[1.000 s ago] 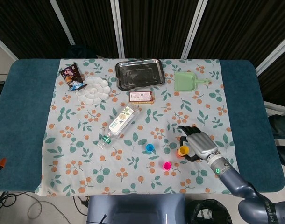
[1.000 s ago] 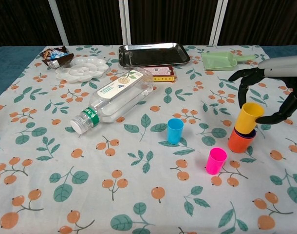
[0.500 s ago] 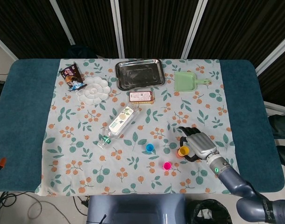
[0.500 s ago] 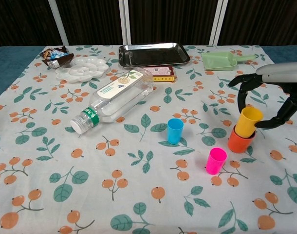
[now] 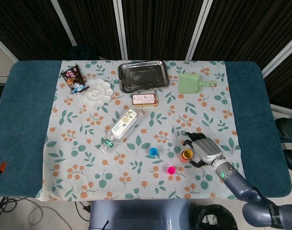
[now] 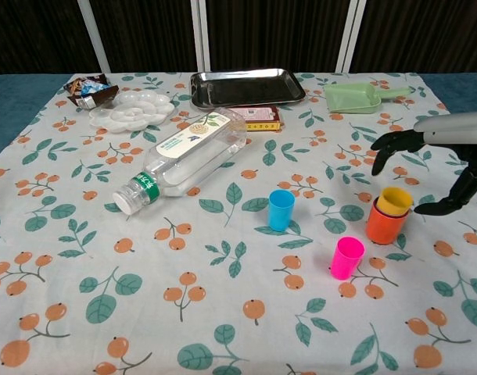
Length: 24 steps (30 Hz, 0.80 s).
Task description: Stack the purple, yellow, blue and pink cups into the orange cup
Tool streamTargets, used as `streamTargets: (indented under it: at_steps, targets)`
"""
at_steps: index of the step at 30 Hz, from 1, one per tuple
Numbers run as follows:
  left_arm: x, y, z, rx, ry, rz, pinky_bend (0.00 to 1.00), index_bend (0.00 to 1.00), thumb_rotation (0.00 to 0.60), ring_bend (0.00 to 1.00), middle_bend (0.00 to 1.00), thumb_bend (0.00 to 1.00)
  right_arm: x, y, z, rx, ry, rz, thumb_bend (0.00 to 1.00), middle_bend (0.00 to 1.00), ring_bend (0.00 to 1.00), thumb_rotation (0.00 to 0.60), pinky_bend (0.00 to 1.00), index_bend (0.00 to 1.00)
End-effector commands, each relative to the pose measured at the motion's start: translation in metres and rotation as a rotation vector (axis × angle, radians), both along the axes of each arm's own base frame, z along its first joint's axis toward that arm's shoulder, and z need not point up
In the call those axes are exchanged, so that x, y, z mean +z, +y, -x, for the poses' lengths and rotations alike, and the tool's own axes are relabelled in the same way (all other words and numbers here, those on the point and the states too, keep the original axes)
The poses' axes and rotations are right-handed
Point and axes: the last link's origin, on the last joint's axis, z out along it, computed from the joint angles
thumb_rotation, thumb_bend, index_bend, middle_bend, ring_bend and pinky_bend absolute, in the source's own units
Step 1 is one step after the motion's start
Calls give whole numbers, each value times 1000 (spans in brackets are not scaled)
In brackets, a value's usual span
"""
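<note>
Table (image 5: 21,120), cloth-covered: we list its contents by size.

Right hand (image 6: 446,168): fingers spread, holding nothing, arched just over the stack. Left hand: just visible at the left edge of the head view.

Bottle (image 6: 184,160): lying on its side, well clear of the cups.

Orange cup (image 6: 385,226): upright, with the yellow cup (image 6: 395,201) seated in it. We judge the purple cup sits beneath the yellow, though it is hidden.

Pink cup (image 6: 346,258): loose, near the stack.

Blue cup (image 6: 281,209): loose, further left.

Risk: we judge the spread fingers could clip the yellow rim in withdrawing and topple the stack, or knock the pink cup in reaching across.
</note>
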Motion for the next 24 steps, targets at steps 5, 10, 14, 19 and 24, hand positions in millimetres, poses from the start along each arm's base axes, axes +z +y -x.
streamTargets:
  at_steps: [5, 10, 14, 19, 24]
  targets:
    - [0, 0, 0, 0, -1, -2, 0, 143, 600, 5, 68, 223, 3, -3, -1, -1, 11, 17, 397, 0, 81, 600, 89, 4]
    - [0, 0, 0, 0, -1, 1, 0, 144, 600, 5, 68, 223, 14, -6, -14, 10, -39, 68, 397, 0, 82, 600, 90, 103]
    - [-1, 0, -1, -2, -1, 2, 0, 146, 600, 5, 68, 223, 17, -6, -31, 49, -74, 75, 396, 0, 81, 600, 90, 163]
    - [-1, 0, -1, -3, -2, 1, 0, 147, 600, 5, 68, 223, 6, -4, -53, 99, -91, 41, 397, 0, 82, 600, 90, 181]
    - [-1, 0, -1, -3, -5, 1, 0, 149, 600, 5, 68, 223, -9, -11, -72, 117, -123, 49, 396, 0, 82, 600, 90, 202]
